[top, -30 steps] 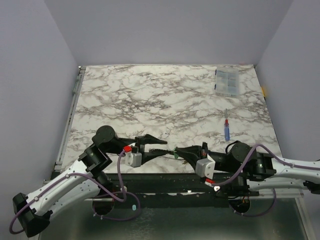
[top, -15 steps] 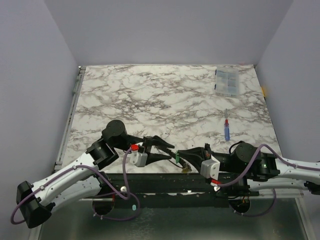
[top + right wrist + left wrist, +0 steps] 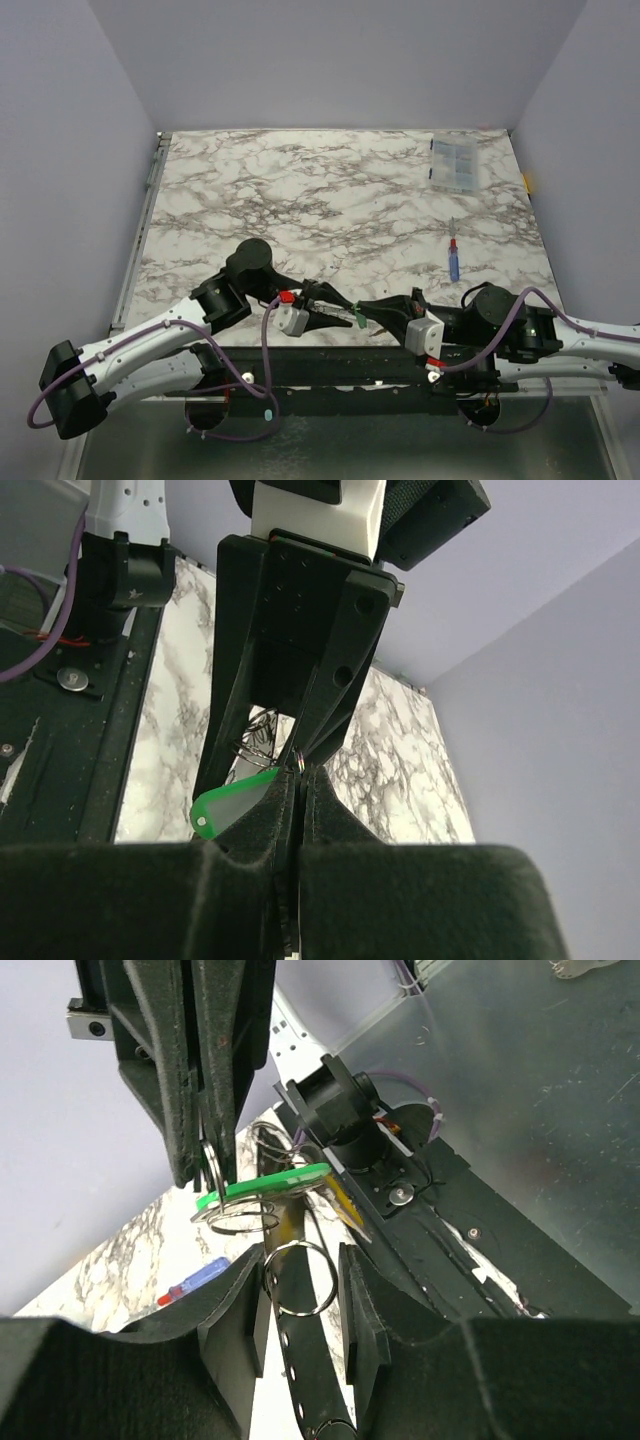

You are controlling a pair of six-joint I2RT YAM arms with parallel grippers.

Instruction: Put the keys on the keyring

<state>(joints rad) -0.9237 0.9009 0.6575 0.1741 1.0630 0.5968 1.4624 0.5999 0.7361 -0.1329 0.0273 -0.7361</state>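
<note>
My right gripper (image 3: 368, 308) is shut at the table's near edge, pinching a thin metal ring from which the bright green key (image 3: 357, 319) hangs. In the left wrist view the right gripper (image 3: 210, 1172) holds that ring upright, with the green key (image 3: 265, 1186) sticking out sideways, a pale yellow key (image 3: 345, 1208) behind it and a grey wire loop (image 3: 238, 1222) just under it. My left gripper (image 3: 340, 308) faces it, almost tip to tip. Its jaws (image 3: 300, 1260) stand apart around another metal ring (image 3: 300, 1278) on a black holed strap. The right wrist view shows the green key (image 3: 235, 805) beside the shut fingertips (image 3: 303, 772).
A blue stick with a red tip (image 3: 453, 258) lies on the marble table at the right. A clear plastic box (image 3: 455, 163) sits at the far right corner. The black base rail (image 3: 330, 365) and purple cables run just below the grippers.
My left arm has swung right and slightly toward the near edge, closing on the right gripper. The right gripper with the green key has shifted a little toward the near edge.
</note>
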